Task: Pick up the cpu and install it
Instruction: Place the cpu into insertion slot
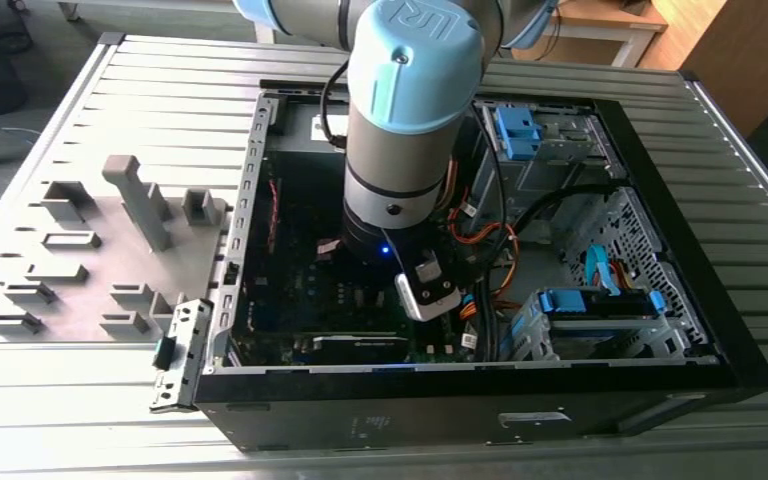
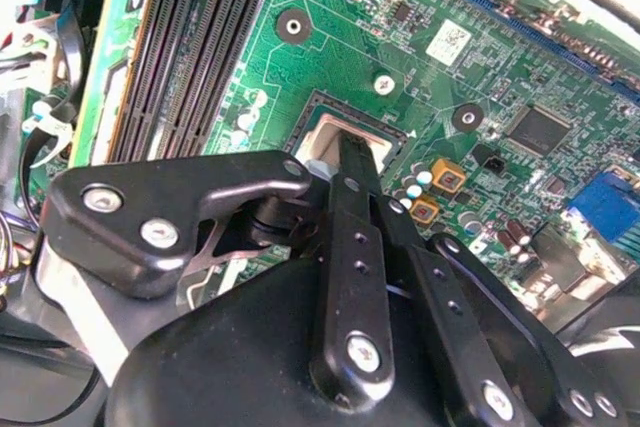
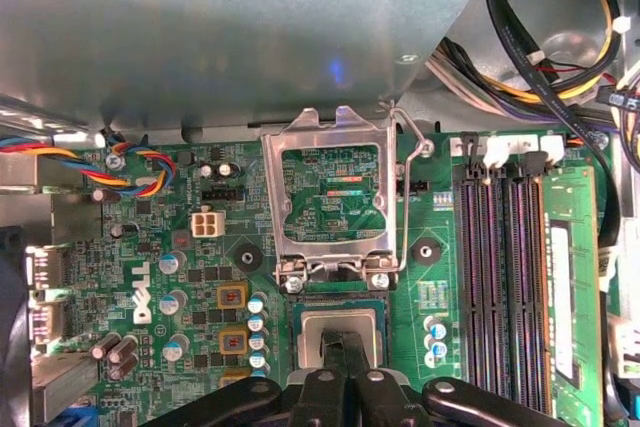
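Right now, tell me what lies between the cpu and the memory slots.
In the first wrist view, small capacitors on green board lie between the cpu and the memory slots; a mounting hole sits nearby.

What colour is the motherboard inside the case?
The motherboard is green, clearest in the first wrist view.

Ribbed metal table, wooden cabinet, grey floor

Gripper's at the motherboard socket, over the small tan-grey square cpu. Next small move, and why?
Probably ease straight down slightly, no sideways shift: the small tan-grey square cpu lies squarely within the black socket beneath the gripper, and the silver hinged load plate is swung back clear. Full seating cannot be told.
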`<move>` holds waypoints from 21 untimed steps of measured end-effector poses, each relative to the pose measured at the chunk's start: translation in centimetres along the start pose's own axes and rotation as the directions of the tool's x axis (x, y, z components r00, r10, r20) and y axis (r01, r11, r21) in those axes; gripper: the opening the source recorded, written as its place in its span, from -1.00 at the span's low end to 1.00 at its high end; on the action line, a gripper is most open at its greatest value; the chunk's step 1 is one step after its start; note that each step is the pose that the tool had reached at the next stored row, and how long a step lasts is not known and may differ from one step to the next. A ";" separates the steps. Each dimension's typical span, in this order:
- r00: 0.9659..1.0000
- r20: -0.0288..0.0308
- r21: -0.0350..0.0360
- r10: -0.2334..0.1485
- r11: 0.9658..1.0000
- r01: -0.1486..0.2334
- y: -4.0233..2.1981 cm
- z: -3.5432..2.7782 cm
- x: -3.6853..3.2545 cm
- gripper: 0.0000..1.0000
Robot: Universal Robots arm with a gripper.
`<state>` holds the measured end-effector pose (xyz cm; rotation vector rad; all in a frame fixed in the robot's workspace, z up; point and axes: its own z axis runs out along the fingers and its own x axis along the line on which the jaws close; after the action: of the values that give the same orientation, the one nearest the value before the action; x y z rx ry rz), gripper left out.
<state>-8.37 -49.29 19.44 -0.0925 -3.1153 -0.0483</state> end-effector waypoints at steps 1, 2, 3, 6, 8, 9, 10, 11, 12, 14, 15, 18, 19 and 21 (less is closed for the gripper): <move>1.000 0.000 0.000 0.000 1.000 0.000 0.00 0.00 0.00 -0.79; 1.000 0.000 0.000 0.000 1.000 0.000 0.00 0.01 0.00 -0.79; 1.000 0.000 0.000 0.000 1.000 0.000 0.00 0.01 0.00 -0.79; 1.000 0.000 0.000 0.000 1.000 0.000 0.00 0.04 0.00 -0.79; 1.000 0.000 0.000 0.000 1.000 0.000 0.00 0.04 0.00 -0.79; 1.000 0.000 0.000 0.000 1.000 0.000 0.00 0.05 0.00 -0.79; 1.000 0.000 0.000 0.000 1.000 0.000 0.00 0.05 0.00 -0.79; 1.000 0.000 0.000 0.000 1.000 0.000 0.00 0.05 0.00 -0.79; 1.000 0.000 0.000 0.000 1.000 0.000 0.00 0.04 0.00 -0.79; 1.000 0.000 -0.001 0.000 1.000 0.000 0.02 -0.09 0.00 -0.79; 1.000 0.000 -0.001 0.000 1.000 0.000 0.02 -0.20 0.00 -0.79; 1.000 0.000 0.000 0.000 1.000 0.000 0.02 -0.43 0.01 -0.79; 1.000 0.000 0.000 0.000 1.000 0.000 0.02 -0.55 0.01 -0.79; 1.000 0.000 0.000 0.000 1.000 0.000 0.03 -0.82 0.02 -0.79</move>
<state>-8.37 -49.29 20.25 -0.0926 -3.1154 -0.0490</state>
